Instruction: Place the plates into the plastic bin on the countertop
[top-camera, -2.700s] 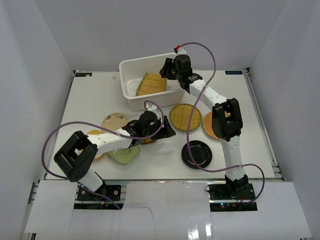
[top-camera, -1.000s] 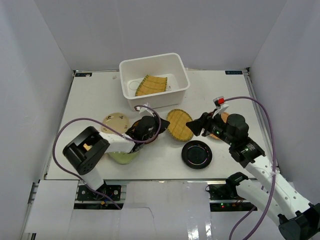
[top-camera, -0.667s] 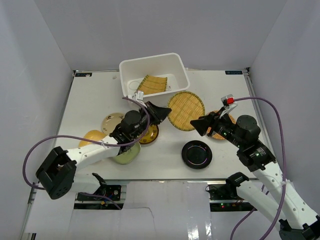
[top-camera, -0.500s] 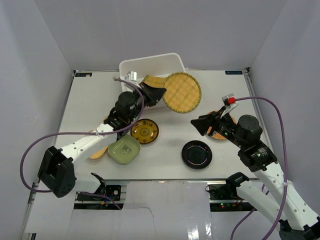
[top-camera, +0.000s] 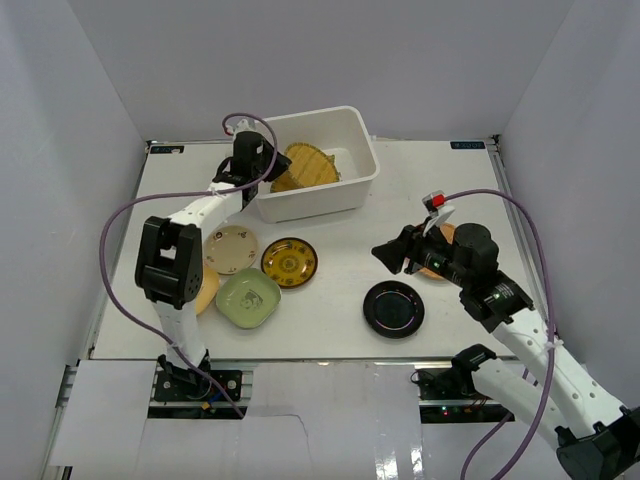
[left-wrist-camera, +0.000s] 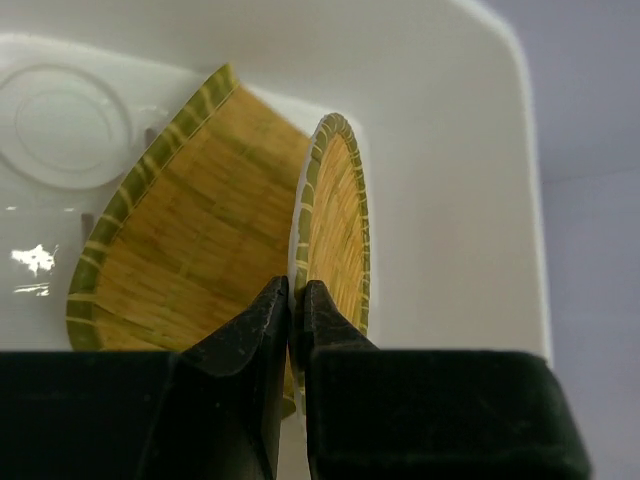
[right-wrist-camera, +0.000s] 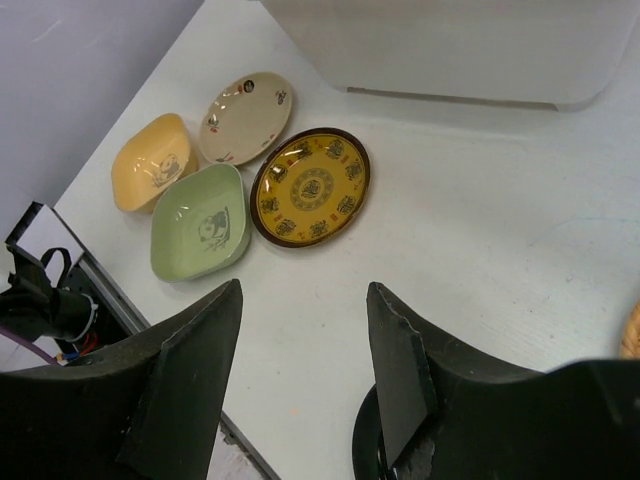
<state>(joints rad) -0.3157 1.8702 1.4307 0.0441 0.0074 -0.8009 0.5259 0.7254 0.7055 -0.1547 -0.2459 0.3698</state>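
Note:
My left gripper (top-camera: 274, 170) (left-wrist-camera: 296, 300) is shut on the rim of a round woven plate (top-camera: 310, 163) (left-wrist-camera: 338, 225), held on edge inside the white plastic bin (top-camera: 355, 185) (left-wrist-camera: 450, 150). A squarish woven tray (left-wrist-camera: 185, 250) lies in the bin beside it. On the countertop (top-camera: 330, 335) sit a gold patterned plate (top-camera: 289, 261) (right-wrist-camera: 310, 186), a pale green dish (top-camera: 248, 298) (right-wrist-camera: 198, 222), a beige dish (top-camera: 230, 248) (right-wrist-camera: 245, 117), a tan dish (top-camera: 205, 290) (right-wrist-camera: 153, 162) and a glossy black plate (top-camera: 393, 308). My right gripper (top-camera: 385, 252) (right-wrist-camera: 305, 330) hangs open and empty above the table near the black plate.
An orange woven plate (top-camera: 432, 268) lies partly under my right arm. Pale grey walls enclose the table. The left arm's cable (top-camera: 115, 240) loops over the left side. The near table edge shows in the right wrist view, past the green dish.
My left gripper has lifted the round woven plate off the table and swung it back and left into the bin. The right gripper has stayed open, moving from the bin to near the black plate.

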